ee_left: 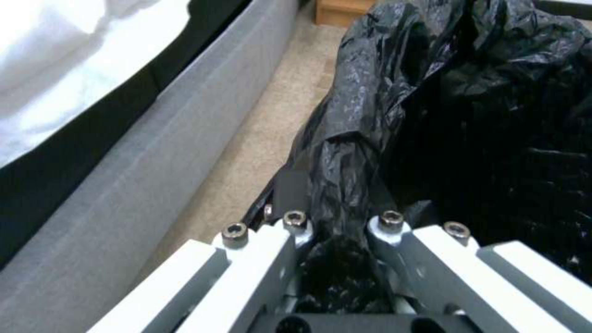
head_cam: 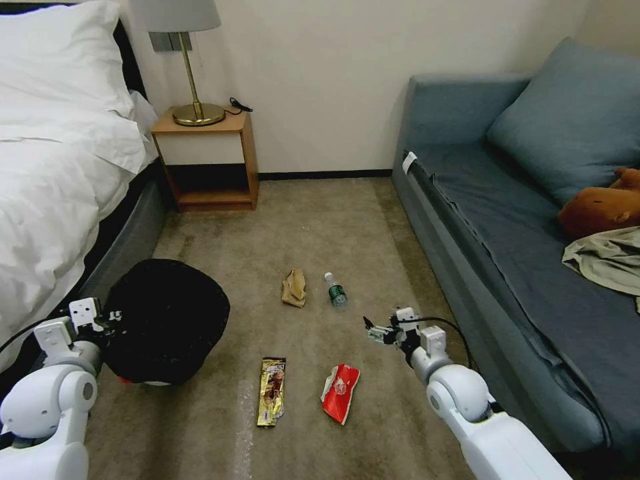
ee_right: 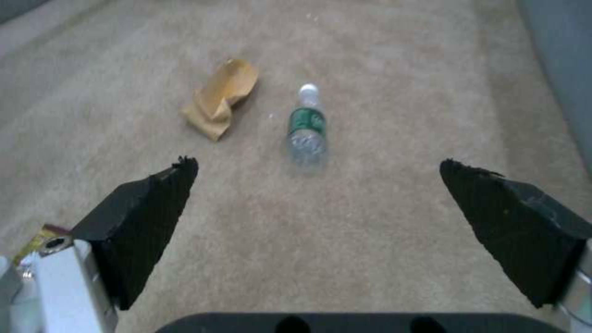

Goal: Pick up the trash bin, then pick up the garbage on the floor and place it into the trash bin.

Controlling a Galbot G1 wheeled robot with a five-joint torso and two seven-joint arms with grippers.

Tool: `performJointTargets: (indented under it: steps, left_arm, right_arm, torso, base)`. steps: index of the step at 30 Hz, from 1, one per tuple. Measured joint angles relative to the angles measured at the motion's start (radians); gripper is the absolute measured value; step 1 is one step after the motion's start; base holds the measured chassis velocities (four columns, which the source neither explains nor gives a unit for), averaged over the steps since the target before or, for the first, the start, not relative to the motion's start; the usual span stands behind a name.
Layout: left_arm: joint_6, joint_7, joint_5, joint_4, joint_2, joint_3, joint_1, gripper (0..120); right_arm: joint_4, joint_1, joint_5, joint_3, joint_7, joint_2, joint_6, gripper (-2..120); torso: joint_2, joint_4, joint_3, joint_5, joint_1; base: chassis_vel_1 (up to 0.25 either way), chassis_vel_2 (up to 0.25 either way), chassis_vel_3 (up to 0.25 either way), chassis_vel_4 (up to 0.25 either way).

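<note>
We record the trash bin (head_cam: 167,320) at floor left beside the bed (head_cam: 53,167), its black liner bulging over the rim and a sliver of white base showing low in the head view. The left gripper (ee_left: 336,217) is clenched on a fold of that liner at the bin's rim; in the left wrist view the crinkled plastic is pinched between the fingers. Whether the bin is lifted clear of the carpet (head_cam: 320,227) we cannot tell, so step 1 reads as gripped, lift unconfirmed. Step 2 is not begun as far as we judge: all 4 pcs of garbage lie on the carpet, none in the bin that we can see. In descending size: gold-brown wrapper (head_cam: 272,391) lying long, just right of the bin; red wrapper (head_cam: 341,392) beside it, nearer the sofa (head_cam: 507,220); tan paper (head_cam: 294,287) farther out, approx. mid-floor; small bottle (head_cam: 335,289) on its side just right of the paper, apart from it. The right gripper (head_cam: 372,331) hovers above the carpet between bottle and red wrapper, fingers spread wide and grasping nothing; in the right wrist view it faces the bottle and paper ahead. Outstanding: 4 picks, 4 drops. We assess progress as early, bin hold secured, litter untouched.
</note>
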Motion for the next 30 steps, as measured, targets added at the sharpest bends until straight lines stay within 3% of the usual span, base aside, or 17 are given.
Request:
performJointTargets:
  steps: [19,30]
  left_arm:
    - [0.005,0.018,0.039,-0.050,-0.026,-0.051,0.082,4]
    - [0.015,0.018,0.058,-0.095,-0.060,-0.046,0.104,4]
  right_arm:
    - [-0.197,0.162,0.080,-0.237,-0.007,-0.026,-0.104,100]
    - [-0.202,0.165,0.099,-0.309,-0.032,-0.027,-0.145,100]
  torso:
    - [0.000,0.0000,0.000,0.0002,0.000]
    - [0.000,-0.0001,0.000,0.0002,0.000]
  base:
    - [0.000,0.000,0.000,0.000]
    - [0.000,0.000,0.000,0.000]
